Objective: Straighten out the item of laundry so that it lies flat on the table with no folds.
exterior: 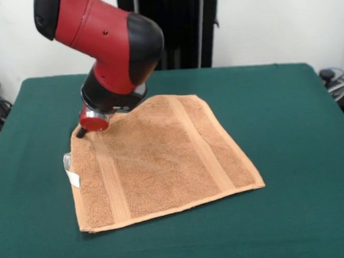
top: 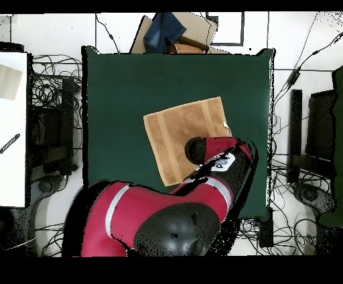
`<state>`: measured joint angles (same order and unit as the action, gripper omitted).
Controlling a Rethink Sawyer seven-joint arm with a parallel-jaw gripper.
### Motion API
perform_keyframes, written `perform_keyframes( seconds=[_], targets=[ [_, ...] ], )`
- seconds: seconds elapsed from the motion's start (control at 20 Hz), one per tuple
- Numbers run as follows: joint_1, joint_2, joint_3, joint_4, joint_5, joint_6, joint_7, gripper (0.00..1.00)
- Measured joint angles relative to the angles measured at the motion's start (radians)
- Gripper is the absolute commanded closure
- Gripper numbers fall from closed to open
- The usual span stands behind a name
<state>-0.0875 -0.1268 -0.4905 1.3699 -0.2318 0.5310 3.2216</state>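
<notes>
The orange-tan towel (exterior: 162, 159) lies spread on the green table (exterior: 276, 98), almost flat, with two woven bands running across it. Its far-left corner is slightly raised under the arm. A white loop tag (exterior: 73, 178) sticks out of its left edge. My gripper (exterior: 81, 132) is low at that far-left corner, touching or just above the cloth. I cannot tell whether it holds the cloth. In the overhead view the towel (top: 181, 134) lies right of the middle of the table (top: 120, 100), and the arm (top: 208, 151) covers its lower right corner and hides the gripper.
The black pedestal (exterior: 177, 28) stands behind the table's far edge. In the overhead view a cardboard box with blue cloth (top: 174, 33) sits beyond the top edge, a white surface (top: 12, 127) is at the left, and cables lie around the table.
</notes>
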Motion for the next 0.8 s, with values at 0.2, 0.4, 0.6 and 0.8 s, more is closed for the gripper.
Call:
perform_keyframes(
  seconds=[0.2, 0.4, 0.6, 0.8],
  targets=[
    [0.006, 0.004, -0.003, -0.003, -0.012, -0.001, 0.0, 0.0],
    [0.006, 0.005, -0.003, -0.005, -0.018, -0.001, 0.0, 0.0],
    [0.005, 0.004, -0.003, -0.005, -0.017, -0.001, 0.0, 0.0],
    [0.004, 0.003, -0.001, -0.004, -0.018, -0.001, 0.0, 0.0]
  ],
)
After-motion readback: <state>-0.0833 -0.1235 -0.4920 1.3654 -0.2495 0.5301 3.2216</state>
